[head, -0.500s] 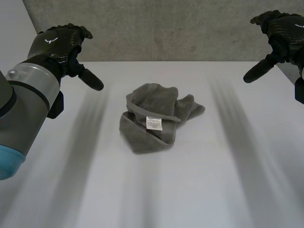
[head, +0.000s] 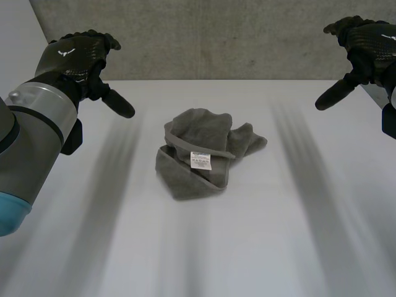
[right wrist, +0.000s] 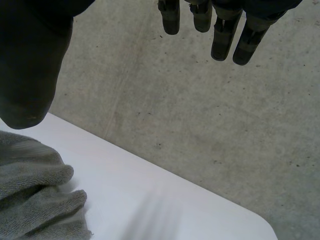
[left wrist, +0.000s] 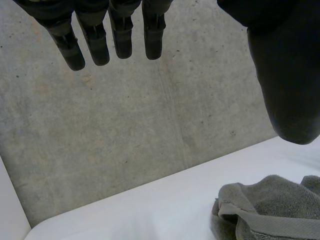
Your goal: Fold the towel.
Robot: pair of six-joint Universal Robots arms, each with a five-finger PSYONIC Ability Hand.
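1. Down at six o'clock, closest to us, the white worktop [head: 204, 260] stretches out, and the left arm [head: 31, 142] comes in at eight o'clock.
2. Dead centre sits the towel [head: 192, 179]: grey, crumpled in a heap, well apart from both hands.
3. On top of that heap a white label [head: 200, 162] faces up, just beneath a hem band running across.
4. Out at ten o'clock from the towel hovers the left hand [head: 77, 59], its fingers [left wrist: 95, 40] straight and side by side, thumb held wide, gripping nothing.
5. Over at two o'clock the right hand [head: 365, 40] mirrors it, with fingers [right wrist: 225, 37] straight, thumb apart, nothing held.
6. Farthest back, at twelve o'clock, stands a concrete wall [head: 216, 37].
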